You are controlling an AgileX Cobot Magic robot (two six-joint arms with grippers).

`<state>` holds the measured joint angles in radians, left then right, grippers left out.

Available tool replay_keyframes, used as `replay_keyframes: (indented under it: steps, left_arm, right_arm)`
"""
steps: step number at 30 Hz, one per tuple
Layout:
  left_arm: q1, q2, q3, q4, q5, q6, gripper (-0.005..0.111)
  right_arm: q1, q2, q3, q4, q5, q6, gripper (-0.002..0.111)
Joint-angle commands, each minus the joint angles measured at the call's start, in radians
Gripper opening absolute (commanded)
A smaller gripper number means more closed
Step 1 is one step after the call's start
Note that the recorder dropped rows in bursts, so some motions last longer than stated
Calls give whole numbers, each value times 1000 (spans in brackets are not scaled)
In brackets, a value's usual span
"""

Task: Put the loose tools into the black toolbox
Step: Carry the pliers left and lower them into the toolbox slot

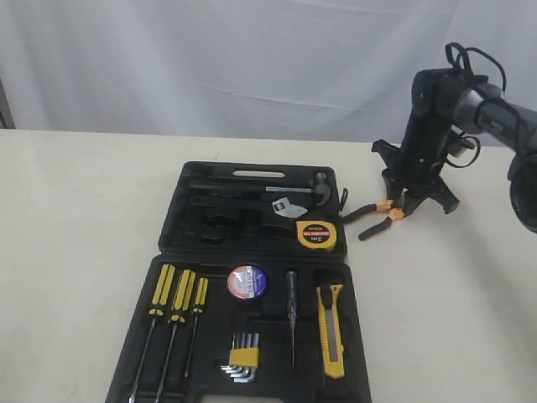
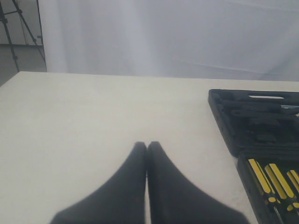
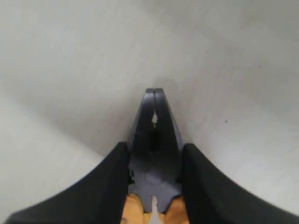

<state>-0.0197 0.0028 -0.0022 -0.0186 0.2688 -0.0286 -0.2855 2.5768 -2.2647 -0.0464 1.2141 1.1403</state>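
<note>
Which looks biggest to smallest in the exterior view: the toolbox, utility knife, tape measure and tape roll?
1. black toolbox
2. yellow-black utility knife
3. yellow tape measure and black tape roll: they look about alike, so I would not rank them.

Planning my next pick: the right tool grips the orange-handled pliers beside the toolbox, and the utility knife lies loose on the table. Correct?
No: the exterior view shows the utility knife lying inside the black toolbox, not on the table. The right tool does grip the orange-handled pliers beside the toolbox.
</note>
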Motion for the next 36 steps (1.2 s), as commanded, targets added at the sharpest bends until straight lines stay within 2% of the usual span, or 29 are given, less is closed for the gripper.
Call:
replay_keyframes:
  steps: [1,7,12,30,36]
  left_arm:
    - [-2,-3,2,-2,1,-1,0]
    - [-2,-3,2,-2,1,-1,0]
    - [-2,-3,2,-2,1,-1,0]
    - [-2,-3,2,-2,1,-1,0]
    - [-2,-3,2,-2,1,-5,0]
  right_arm:
    - [-3,-47,-1,-31,7,50,-1]
    - [2,-134,-1,-31,7,136,-1]
    - [51,-199,-1,-34,7,260,-1]
    - [438,-221,-1,-11,7,749,-1]
    - [501,-168,-1,-2,7,825,-1]
